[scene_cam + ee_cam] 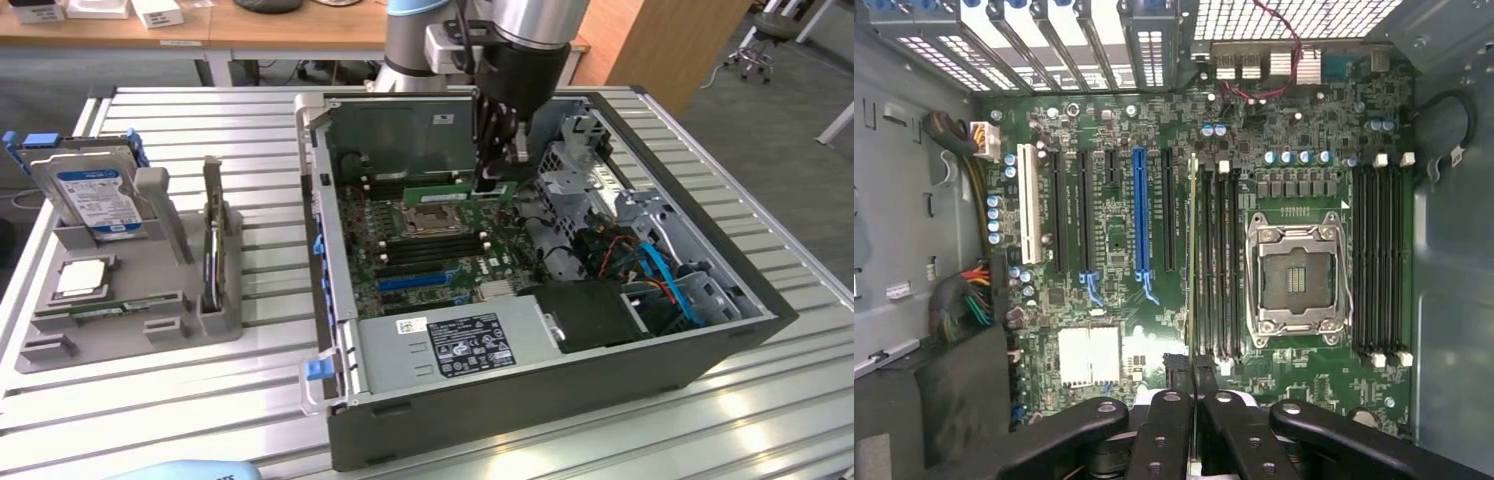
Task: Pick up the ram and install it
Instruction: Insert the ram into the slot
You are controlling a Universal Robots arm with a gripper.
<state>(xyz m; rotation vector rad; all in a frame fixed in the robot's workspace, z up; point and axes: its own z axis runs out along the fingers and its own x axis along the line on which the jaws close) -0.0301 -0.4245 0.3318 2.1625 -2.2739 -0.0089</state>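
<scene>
— One ram [447, 186], one gripper [495, 180]: how do they stand?
— The pincer is closed almost fully on the ram and holds it level inside the one open computer case [561, 385]. The ram sits at twelve o'clock of the single empty processor socket [430, 218], by the memory slots.
— And around it?
— One drive cage [587, 165] crowds in at three o'clock. At nine o'clock of the case, one grey holder [134, 345] carries one hard drive [91, 190] and one processor chip [83, 277].

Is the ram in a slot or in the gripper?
In the gripper: shut on the ram, edge-on over the motherboard slots; seating cannot tell.
</scene>
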